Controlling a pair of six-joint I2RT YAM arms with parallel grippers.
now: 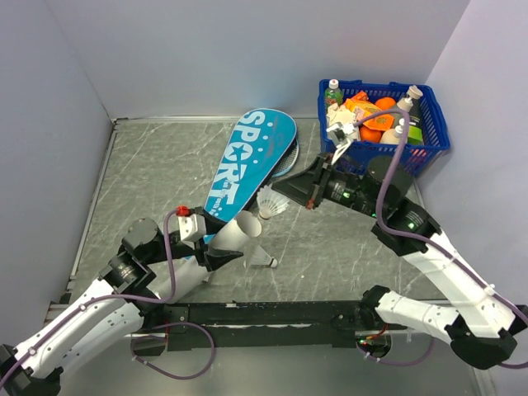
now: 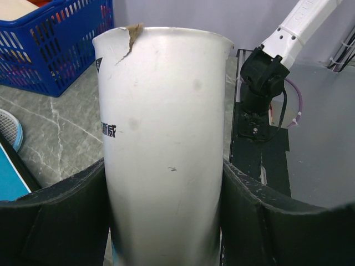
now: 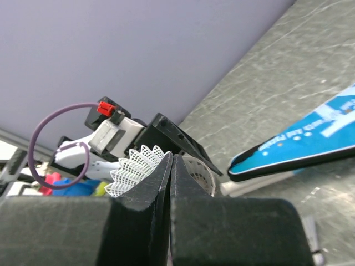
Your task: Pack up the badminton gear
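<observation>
1. The left pincer (image 2: 163,216) clamps the white tube (image 2: 163,138) by its sides, with the mouth tilted toward the right arm. It looks like thin card, torn at the rim, so squeeze lightly.
2. The right pincer (image 3: 171,188) is closed on a shuttlecock (image 3: 133,166) by its skirt (featherlight, easily crushed), near the tube's mouth.
3. A second shuttlecock (image 1: 265,261) lies on the tabletop (image 1: 330,247), with bare room around it and the blue bag (image 1: 247,161) behind.

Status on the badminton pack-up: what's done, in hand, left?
Done: nothing clearly. A racket head shows at the SPORT bag edge; whether it is inside, I cannot tell.
In hand: left gripper clamps the white tube; right gripper pinches a shuttlecock near the tube's mouth.
Left: probably tube that one, then the second shuttlecock on the table, then bag everything.
</observation>
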